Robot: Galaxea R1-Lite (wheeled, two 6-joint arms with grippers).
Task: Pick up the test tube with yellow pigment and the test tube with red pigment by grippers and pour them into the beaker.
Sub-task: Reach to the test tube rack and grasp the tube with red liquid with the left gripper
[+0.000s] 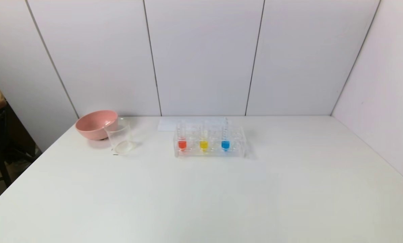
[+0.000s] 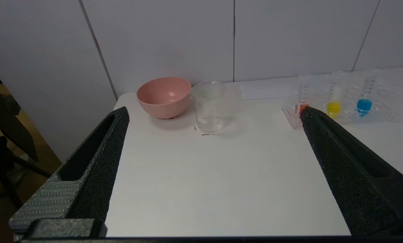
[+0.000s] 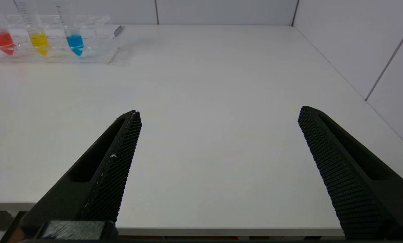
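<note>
The test tube with red pigment (image 1: 182,141) and the test tube with yellow pigment (image 1: 204,142) stand upright in a clear rack (image 1: 236,152) at the table's far middle. They also show in the left wrist view, red tube (image 2: 302,96) and yellow tube (image 2: 334,101), and in the right wrist view, red tube (image 3: 3,40) and yellow tube (image 3: 39,39). The clear empty beaker (image 1: 119,136) stands left of the rack; it also shows in the left wrist view (image 2: 209,108). My left gripper (image 2: 215,113) and my right gripper (image 3: 220,114) are open and empty, back at the table's near edge, out of the head view.
A tube with blue liquid (image 1: 225,140) stands right of the yellow one in the rack. A pink bowl (image 1: 96,124) sits just behind and left of the beaker. A white sheet (image 1: 169,124) lies behind the rack. White panel walls close the back and right.
</note>
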